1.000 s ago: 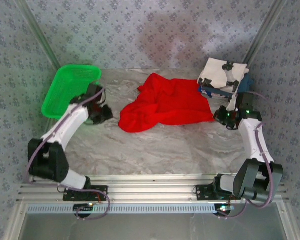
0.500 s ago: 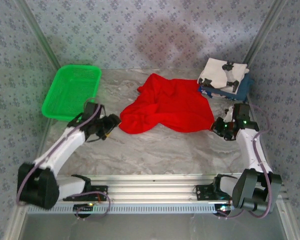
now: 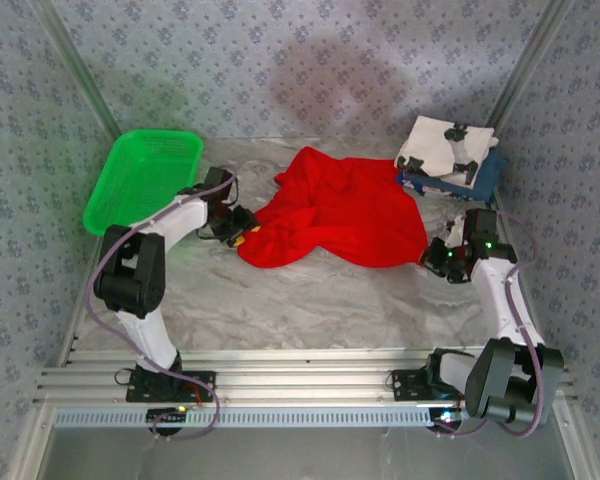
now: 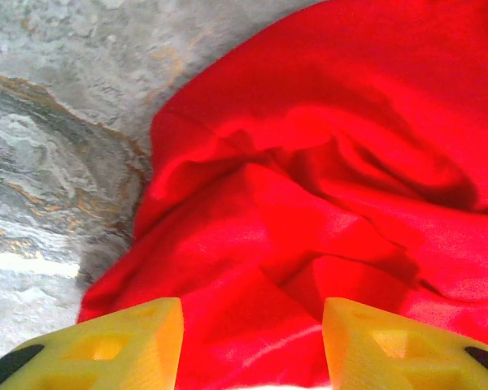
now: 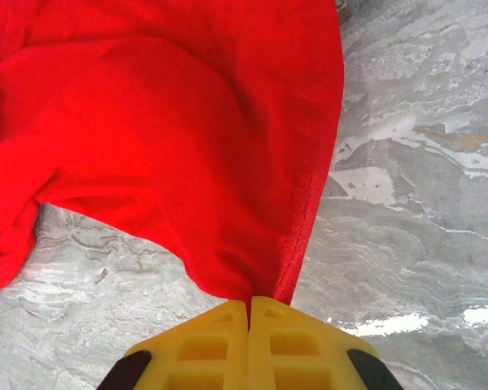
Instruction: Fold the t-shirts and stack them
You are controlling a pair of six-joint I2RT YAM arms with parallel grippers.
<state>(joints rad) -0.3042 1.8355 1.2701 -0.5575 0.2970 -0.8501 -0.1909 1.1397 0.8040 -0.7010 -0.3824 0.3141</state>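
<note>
The red t-shirt lies crumpled in the middle of the marble table. My left gripper is at its left edge. In the left wrist view the gripper is open, with folds of the red t-shirt lying between and ahead of the yellow fingers. My right gripper is at the shirt's right corner. In the right wrist view it is shut on a pinched corner of the red t-shirt. A folded white t-shirt lies on a navy t-shirt at the back right.
A green mesh basket stands at the back left, close behind the left arm. Patterned walls close in the table on three sides. Bare marble stretches across the near half of the table in front of the red shirt.
The left arm swung from beside the basket to the red t-shirt's left edge, and its jaws opened. The right gripper drew back slightly, still holding the shirt's corner.
</note>
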